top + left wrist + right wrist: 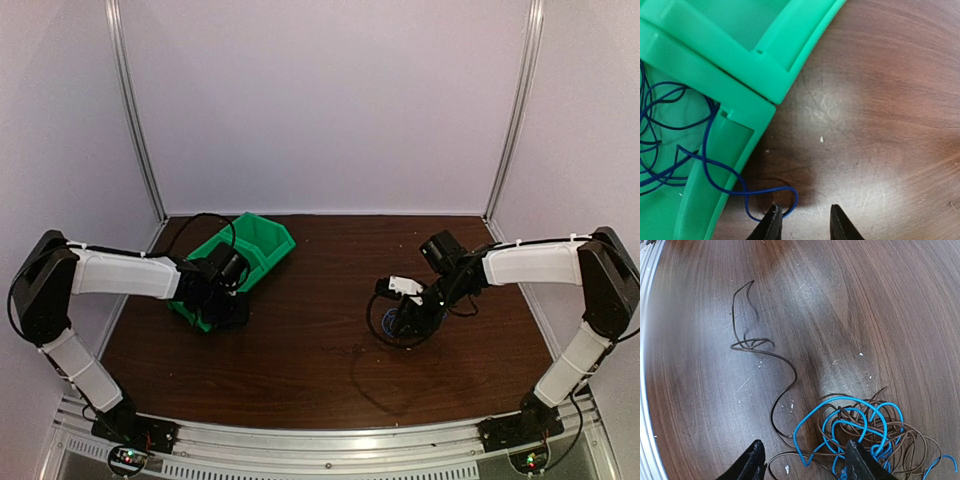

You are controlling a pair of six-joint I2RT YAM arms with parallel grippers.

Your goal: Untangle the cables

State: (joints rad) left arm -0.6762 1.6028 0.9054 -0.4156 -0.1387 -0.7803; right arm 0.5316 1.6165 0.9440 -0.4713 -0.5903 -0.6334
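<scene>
A tangle of bright blue (845, 398) and dark brown-black cables (900, 440) lies on the wooden table, under and to the right of my right gripper (805, 447), which is open just above it. One dark cable (795, 376) trails away from the tangle across the table. In the top view the tangle (385, 328) shows partly under the right gripper (408, 318). A dark blue cable (779, 188) is bunched inside the green bin (765, 65) and spills over its rim in a loop that touches the left fingertip (773, 214) of my left gripper (804, 215). That gripper is open, with nothing between its jaws.
The green bin (255, 250) stands at the back left of the table, with the left gripper (232, 312) at its near corner. A metal rail (647, 390) marks the table edge. White walls enclose the back and both sides.
</scene>
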